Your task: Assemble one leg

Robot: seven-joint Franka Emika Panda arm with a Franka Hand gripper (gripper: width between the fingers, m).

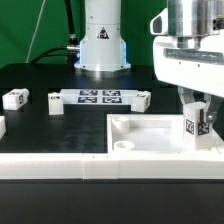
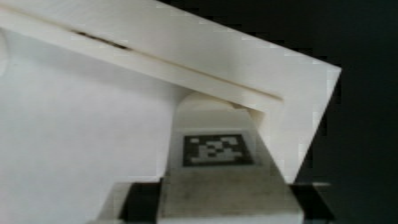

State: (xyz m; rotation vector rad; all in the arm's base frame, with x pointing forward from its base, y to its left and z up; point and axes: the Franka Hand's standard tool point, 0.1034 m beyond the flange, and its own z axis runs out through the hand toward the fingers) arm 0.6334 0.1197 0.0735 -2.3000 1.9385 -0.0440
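Gripper at right of frame is clamping the leg upright, long axis vertical, tag facing cam. Leg is hanging directly under gripper, over the tray's right part; contact w/ tray unclear.

leg: white, black-and-white tag | tray: white | table: black | marker board: white, checkered tags

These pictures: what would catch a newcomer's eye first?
The gripper at the exterior view's right, shut on a small tagged leg over the big white tray. Behind, on the black table, lies the marker board, with more small white posts nearby.
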